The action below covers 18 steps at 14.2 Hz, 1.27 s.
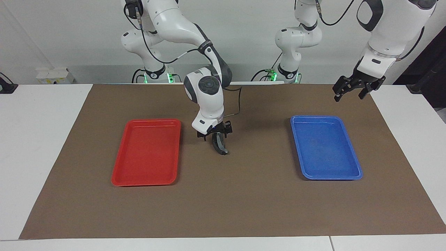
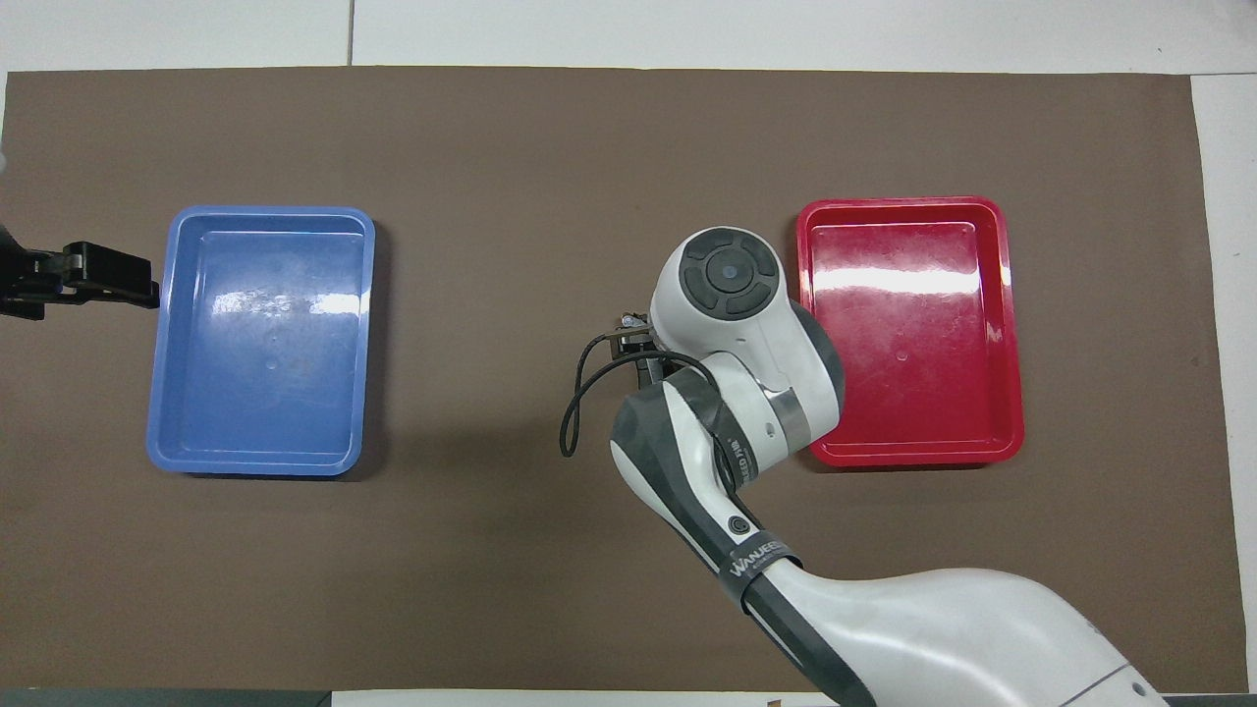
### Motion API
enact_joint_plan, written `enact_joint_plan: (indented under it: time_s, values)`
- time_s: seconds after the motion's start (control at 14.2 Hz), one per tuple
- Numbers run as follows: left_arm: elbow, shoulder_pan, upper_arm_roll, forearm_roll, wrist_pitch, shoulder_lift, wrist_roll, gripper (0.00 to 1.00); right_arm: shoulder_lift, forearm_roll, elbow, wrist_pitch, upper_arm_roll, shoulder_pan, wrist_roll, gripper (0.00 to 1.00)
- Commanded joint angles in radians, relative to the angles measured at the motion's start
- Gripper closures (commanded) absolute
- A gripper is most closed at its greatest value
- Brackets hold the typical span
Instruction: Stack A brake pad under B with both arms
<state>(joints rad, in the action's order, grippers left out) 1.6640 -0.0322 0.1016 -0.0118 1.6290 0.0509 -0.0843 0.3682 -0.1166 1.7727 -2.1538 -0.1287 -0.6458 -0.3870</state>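
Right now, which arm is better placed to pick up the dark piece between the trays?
Right. The right hand hangs open just over the piece; the left hand hovers near the blue tray's corner.

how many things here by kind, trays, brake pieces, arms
trays: 2, red tray and blue tray
brake pieces in sight: 1, brake piece on the mat between the trays; whether another lies under it cannot be told
arms: 2, right arm and left arm
total: 5
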Motion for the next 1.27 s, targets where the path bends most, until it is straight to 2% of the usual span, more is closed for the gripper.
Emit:
enact_joint_plan:
  time_s: [0.0,0.21,0.7,0.85,1.06,1.2]
  values:
    - [0.013,0.015,-0.020,0.013,-0.024,0.012,0.000,0.00,-0.099,0.020,-0.013,0.101,0.008,0.108,0.016,0.01]
    - [0.013,0.017,-0.020,0.015,-0.029,0.013,0.001,0.00,-0.164,0.077,-0.056,0.270,0.006,0.211,0.124,0.01]
    - [0.010,0.017,-0.003,0.018,-0.011,0.015,0.012,0.00,-0.337,0.098,-0.068,0.546,0.004,0.419,0.333,0.00]
    - [0.011,0.017,-0.005,0.018,-0.015,0.015,0.012,0.00,-0.380,0.152,-0.076,0.593,0.006,0.442,0.341,0.01]
    - [0.020,0.017,-0.005,0.018,-0.020,0.018,0.012,0.00,-0.410,0.166,-0.098,0.643,0.018,0.478,0.353,0.01]
    - [0.029,0.017,-0.003,0.018,-0.021,0.021,0.012,0.00,-0.430,0.164,-0.076,0.663,0.044,0.514,0.381,0.00]
